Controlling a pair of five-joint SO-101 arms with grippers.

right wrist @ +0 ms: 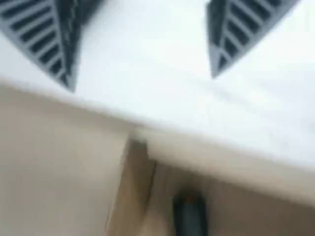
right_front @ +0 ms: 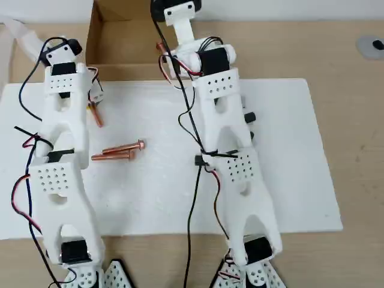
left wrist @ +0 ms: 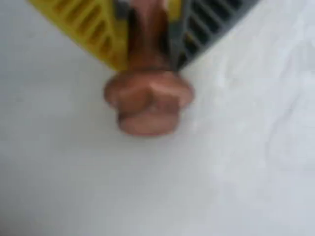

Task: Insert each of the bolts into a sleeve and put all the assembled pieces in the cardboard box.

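We pinch one bolt point(left wrist: 147, 101) on the left; the right jaws are spread.
Left jaws grip the bolt by its shank, head just over the white mat point(right_front: 282, 180). Two spare bolts point(right_front: 123, 147) lie on the mat between the arms. Right jaws hang at the mat's edge by the box point(right_front: 94, 37).

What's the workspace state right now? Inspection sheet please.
Surface: white mat on wooden table.
Job's things: cardboard box at far edge; two loose bolts on mat; another bolt in the box; dark pieces beside right arm, maybe sleeves.
Clutter: grey object at table's far corner.
Grippers: left gripper jaws shut on held bolt; right gripper jaws open, empty.
Cables: black cable along right arm.
Surroundings: nothing seen.
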